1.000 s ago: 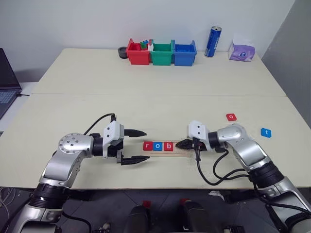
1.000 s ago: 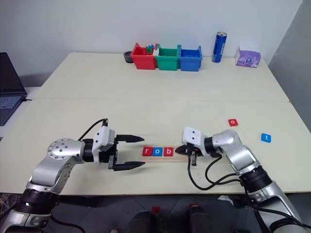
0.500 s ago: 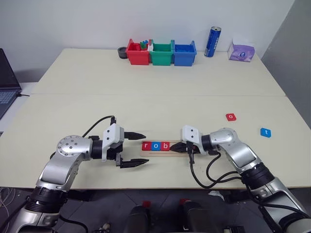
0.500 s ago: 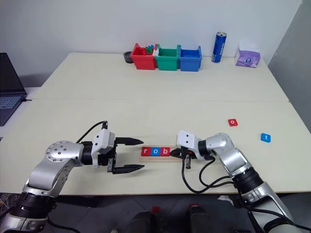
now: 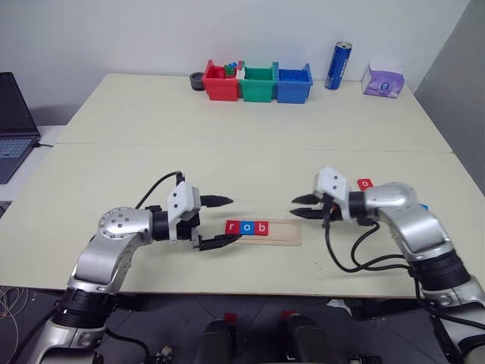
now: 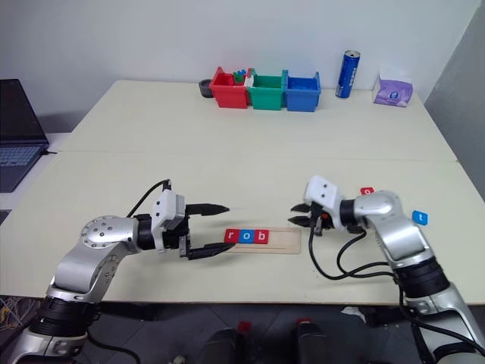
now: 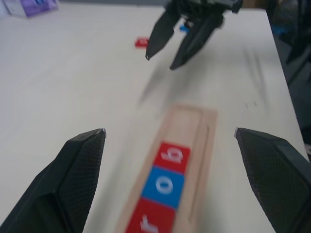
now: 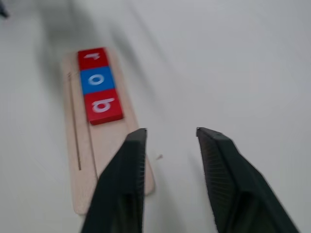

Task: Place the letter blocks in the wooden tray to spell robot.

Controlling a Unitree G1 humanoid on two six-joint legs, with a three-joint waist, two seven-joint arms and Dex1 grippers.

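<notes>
**Three tiles seated, two loose**

On the counter (image 5: pixel 242 152), between the two pincers, lies the wooden tray (image 5: pixel 282 233): one long, narrow strip of pale wood with a shallow groove running its length. Letter blocks counted: five. Three sit in the tray at the end nearest the left pincer (image 5: pixel 222 221), touching edge to edge: red "r" (image 5: pixel 232 227), blue "o" (image 5: pixel 246 227), red "b" (image 5: pixel 261 227). The tray half toward the right pincer (image 5: pixel 303 206) is bare wood. All tiles are small flat squares with one white lowercase letter.

Two blocks lie loose on the counter. The red "o" block (image 6: pixel 367 192) is just behind the right arm's wrist, partly covered in the left eye view. The blue "t" block (image 6: pixel 420 218) is further out on the far side of that arm, well apart from the tray.

Left pincer: fingers spread wide, empty, pointing along the tray from its "r" end; the nearer fingertip (image 5: pixel 233 239) is well above the tray's end, not touching. Right pincer: fingers partly apart, empty, held above the counter just past the tray's bare end, tips aimed toward the tray.

Beyond both pincers, at the far edge: three bins, one red (image 5: pixel 216 82), one green (image 5: pixel 258 83), one blue (image 5: pixel 293 83), in a touching row; one blue can (image 5: pixel 336 66); one purple tissue pack (image 5: pixel 383 82).
</notes>
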